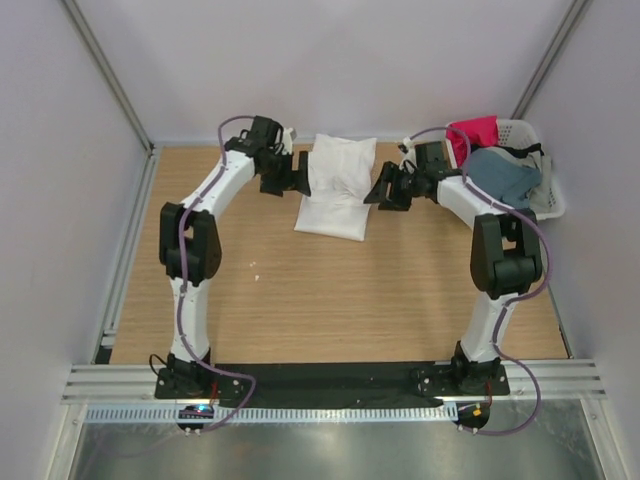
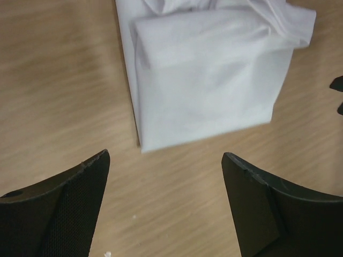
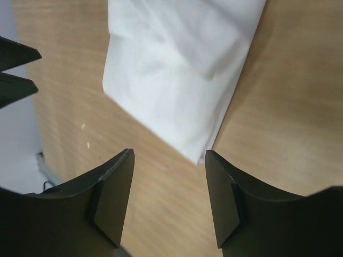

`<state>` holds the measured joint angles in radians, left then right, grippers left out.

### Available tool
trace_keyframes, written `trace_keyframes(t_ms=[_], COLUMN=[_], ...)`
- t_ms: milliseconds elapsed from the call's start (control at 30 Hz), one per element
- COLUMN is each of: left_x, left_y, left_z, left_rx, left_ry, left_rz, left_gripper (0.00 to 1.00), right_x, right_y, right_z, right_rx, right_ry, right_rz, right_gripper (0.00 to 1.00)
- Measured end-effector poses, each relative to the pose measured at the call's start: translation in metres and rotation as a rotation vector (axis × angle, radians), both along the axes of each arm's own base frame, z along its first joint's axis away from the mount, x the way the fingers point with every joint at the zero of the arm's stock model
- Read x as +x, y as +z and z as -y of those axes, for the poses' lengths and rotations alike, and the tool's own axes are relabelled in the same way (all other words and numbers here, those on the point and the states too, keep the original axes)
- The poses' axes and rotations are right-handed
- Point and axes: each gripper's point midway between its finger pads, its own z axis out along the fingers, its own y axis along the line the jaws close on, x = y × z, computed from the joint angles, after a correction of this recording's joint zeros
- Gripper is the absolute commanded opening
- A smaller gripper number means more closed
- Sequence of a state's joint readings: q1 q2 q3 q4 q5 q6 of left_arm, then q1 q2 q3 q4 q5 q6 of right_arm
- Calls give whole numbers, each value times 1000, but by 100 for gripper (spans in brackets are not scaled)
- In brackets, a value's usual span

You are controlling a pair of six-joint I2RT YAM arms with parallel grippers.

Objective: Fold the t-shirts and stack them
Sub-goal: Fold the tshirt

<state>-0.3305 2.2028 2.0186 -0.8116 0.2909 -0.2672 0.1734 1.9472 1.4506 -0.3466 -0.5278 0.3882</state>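
Note:
A folded white t-shirt [image 1: 336, 187] lies on the wooden table at the back centre. It also shows in the left wrist view [image 2: 206, 80] and the right wrist view [image 3: 177, 64]. My left gripper [image 1: 297, 175] is open and empty just left of it, above bare table [image 2: 166, 160]. My right gripper [image 1: 381, 189] is open and empty just right of it, its jaws over the shirt's near corner [image 3: 169, 158]. A slate blue t-shirt [image 1: 503, 175] and a red-pink t-shirt [image 1: 472, 135] lie in the white basket [image 1: 549, 197].
The basket stands at the back right corner against the wall. Grey walls close the table on three sides, with a metal rail [image 1: 125, 250] along the left edge. The left gripper's fingertips [image 3: 16, 72] show at the left edge of the right wrist view.

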Motion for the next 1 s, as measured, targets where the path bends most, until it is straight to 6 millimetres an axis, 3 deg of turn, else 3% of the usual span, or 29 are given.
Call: trace_keyframes(t_ms=[133, 233, 300, 400, 633, 800, 900, 1000], left_x=[-37, -61, -76, -88, -72, -66, -66, -64], left_y=[0, -27, -49, -74, -73, -73, -75, -77], left_z=[-12, -16, -16, -10, 6, 11, 13, 15], left_rx=[-87, -146, -170, -196, -279, -305, -311, -322], left_ry=[22, 39, 49, 57, 43, 40, 41, 45], left_rz=[-108, -236, -332, -432, -437, -441, -445, -453], left_gripper=[84, 84, 84, 84, 83, 80, 72, 58], right_x=[-59, -95, -105, -103, -72, -62, -62, -61], right_y=[-22, -54, -66, -69, -64, -70, -72, -72], right_z=[-7, -9, -10, -13, -20, -22, -23, -26], right_rx=[114, 143, 149, 161, 186, 190, 198, 198], right_ry=[-2, -12, -23, -26, -24, -27, -27, -22], right_rz=[-171, -323, -383, -391, -329, -321, -332, -330], right_gripper=[62, 62, 61, 61, 60, 59, 57, 53])
